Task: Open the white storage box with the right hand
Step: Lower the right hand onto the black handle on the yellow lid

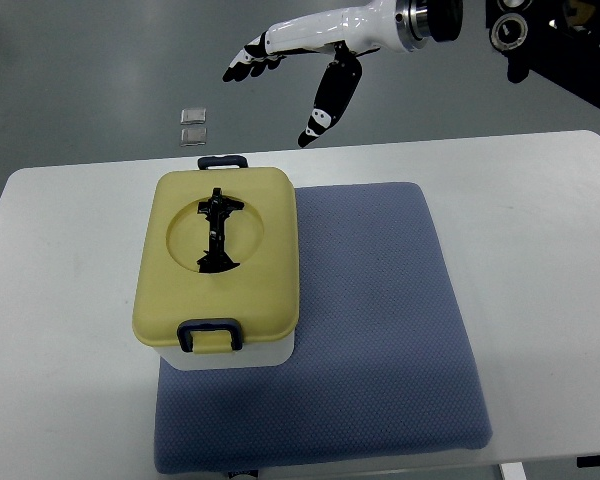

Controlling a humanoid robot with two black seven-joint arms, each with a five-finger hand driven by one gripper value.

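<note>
On the white table [60, 400], a blue-grey mat [380, 330] fills the near middle. The white storage box [230, 357] stands on the mat's 10 o'clock corner, its yellow lid [175, 290] on, a black handle [217, 232] lying in the lid's round recess. 1 dark latch [210, 335] shows at the lid's 6 o'clock edge, another [223, 160] at 12. Beyond the table, at 1 o'clock from the box, the right hand [300, 60] hovers with fingers spread, holding nothing. 2 small squares [193, 125] lie on the floor at 11 o'clock.

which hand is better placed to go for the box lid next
Right. The right hand hovers open beyond the table's far edge, just past the storage box with its yellow lid closed. No left hand is in view.
</note>
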